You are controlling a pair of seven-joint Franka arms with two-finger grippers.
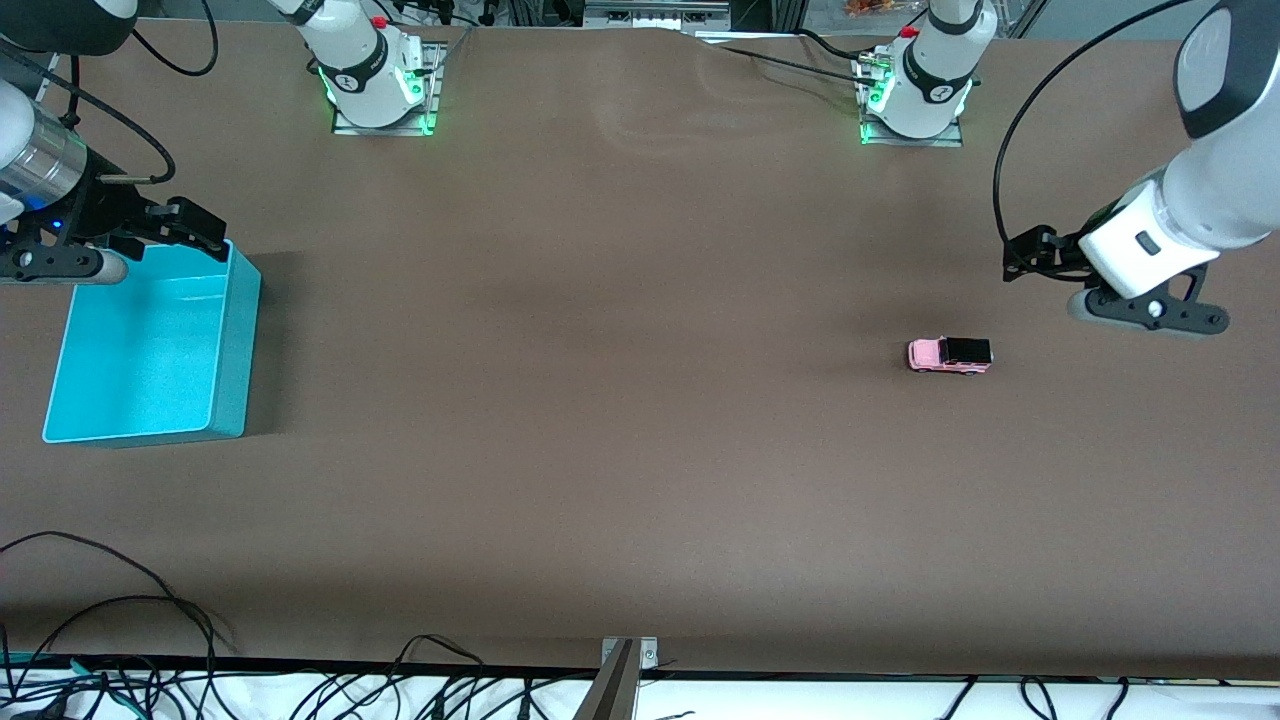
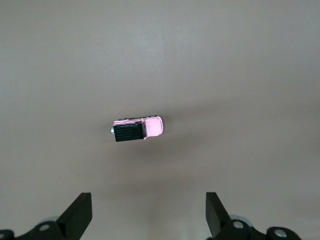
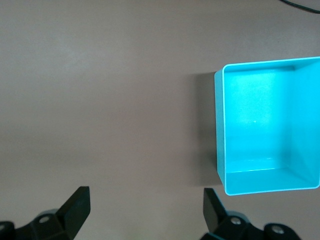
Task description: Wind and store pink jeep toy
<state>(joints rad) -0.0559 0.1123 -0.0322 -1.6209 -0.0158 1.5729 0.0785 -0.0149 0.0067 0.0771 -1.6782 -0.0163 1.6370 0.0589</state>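
The pink jeep toy [image 1: 950, 354] stands on its wheels on the brown table toward the left arm's end, a tiny pink car with a black rear roof. My left gripper [image 1: 1022, 258] hangs open above the table a short way off from it and holds nothing. In the left wrist view the jeep [image 2: 137, 129] lies ahead of the spread fingers [image 2: 80, 212], well clear of them. My right gripper [image 1: 205, 232] hovers open and empty by the corner of the turquoise bin [image 1: 236, 350] that is farthest from the front camera. The right wrist view shows its gripper [image 3: 146, 205] apart from the bin [image 3: 220, 125].
The turquoise bin holds nothing and sits at the right arm's end of the table. Both robot bases [image 1: 375, 80] [image 1: 915, 90] stand along the table's edge farthest from the front camera. Cables [image 1: 120, 600] trail over the edge nearest to it.
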